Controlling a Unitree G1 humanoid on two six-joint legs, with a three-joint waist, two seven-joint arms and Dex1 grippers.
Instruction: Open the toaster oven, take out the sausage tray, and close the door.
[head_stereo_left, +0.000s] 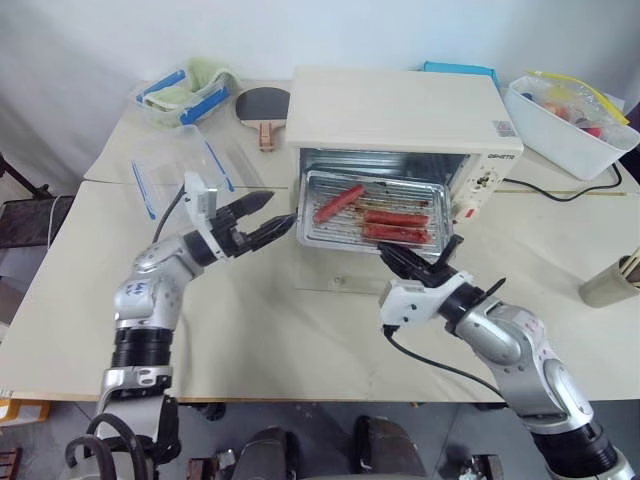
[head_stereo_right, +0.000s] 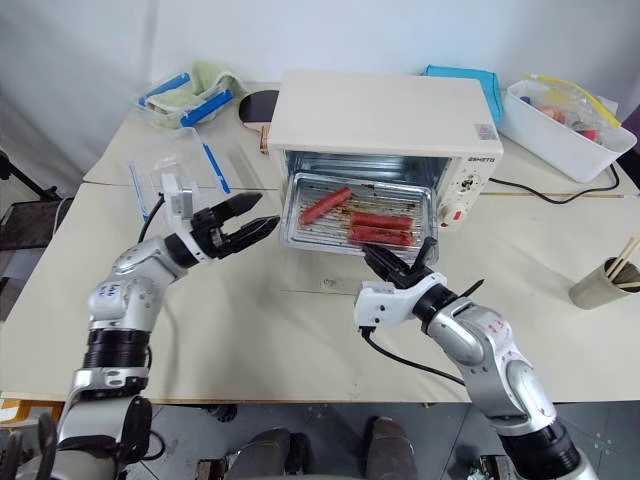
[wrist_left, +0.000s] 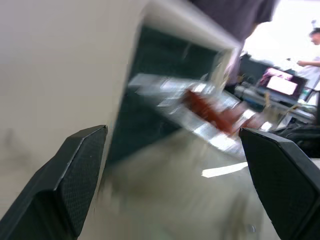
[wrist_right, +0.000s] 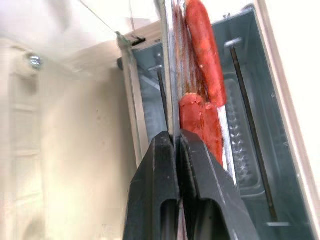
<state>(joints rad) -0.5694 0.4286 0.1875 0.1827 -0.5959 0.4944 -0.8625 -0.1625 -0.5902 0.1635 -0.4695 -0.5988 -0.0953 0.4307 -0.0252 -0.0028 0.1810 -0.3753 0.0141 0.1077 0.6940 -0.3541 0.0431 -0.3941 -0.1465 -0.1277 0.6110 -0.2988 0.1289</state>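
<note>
left gripper (head_stereo_left: 268, 221): my fingers spread, empty, just left of the tray
right gripper (head_stereo_left: 420, 262): fingers pinching sausage tray (head_stereo_left: 368, 211) front rim
toaster oven (head_stereo_left: 400, 115): door down, tray partly out
left: finish pulling, shut door

Both arms are silver-grey metal with rounded joint housings and black ribbed collars. Each ends in a white wrist block carrying a black two-fingered claw: left claw (head_stereo_left: 262, 224), right claw (head_stereo_left: 415, 262). A black cable loops from each wrist.
</note>
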